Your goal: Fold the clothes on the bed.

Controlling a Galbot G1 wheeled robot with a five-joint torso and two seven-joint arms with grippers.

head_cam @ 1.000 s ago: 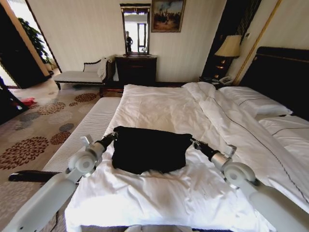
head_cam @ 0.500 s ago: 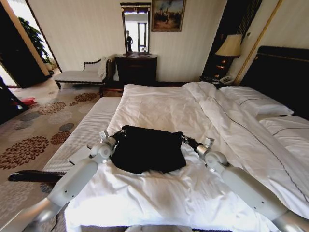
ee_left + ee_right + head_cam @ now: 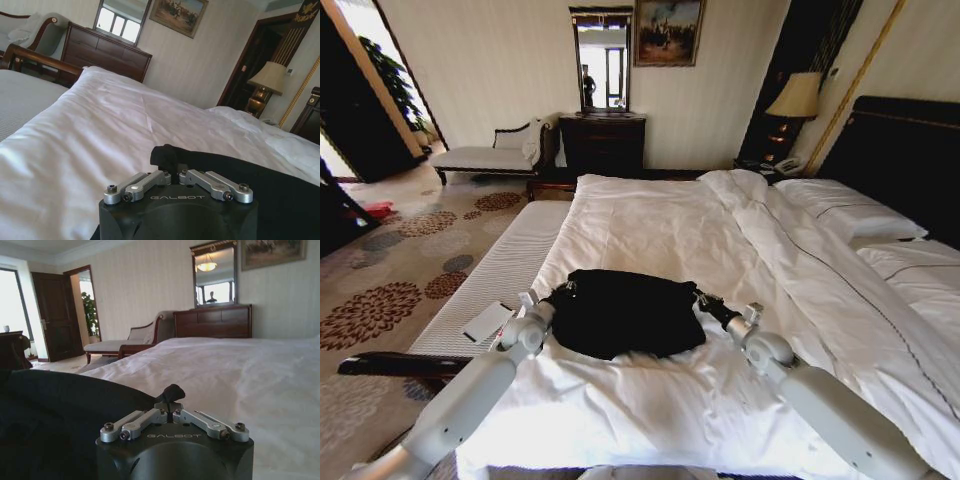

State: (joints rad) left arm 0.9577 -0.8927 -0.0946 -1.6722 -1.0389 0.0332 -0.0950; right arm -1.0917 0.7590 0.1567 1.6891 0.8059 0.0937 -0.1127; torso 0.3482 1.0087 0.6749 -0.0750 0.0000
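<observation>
The clothes (image 3: pixel 625 312), one black T-shirt, lie in a doubled-over bundle on the white duvet of the bed (image 3: pixel 720 240), near its close edge. My left gripper (image 3: pixel 563 290) is shut on the shirt's far left corner. My right gripper (image 3: pixel 698 298) is shut on its far right corner. In the left wrist view the left gripper (image 3: pixel 172 172) pinches a raised tuft of the black shirt (image 3: pixel 240 175). The right wrist view shows the right gripper (image 3: pixel 169 405) closed on a similar tuft, with the shirt (image 3: pixel 65 405) spread beside it. The lettering GALBOT shows on both grippers.
A pale ribbed bench (image 3: pixel 510 255) runs along the bed's left side with a white card (image 3: pixel 487 321) on it. Pillows (image 3: pixel 855 215) and the dark headboard (image 3: pixel 910 160) are at right. A chaise (image 3: pixel 485 157), dresser (image 3: pixel 602 143) and lamp (image 3: pixel 794 97) stand by the far wall.
Both grippers drew inward toward each other, then came lower, still holding the shirt's corners. The bundle is narrower than before.
</observation>
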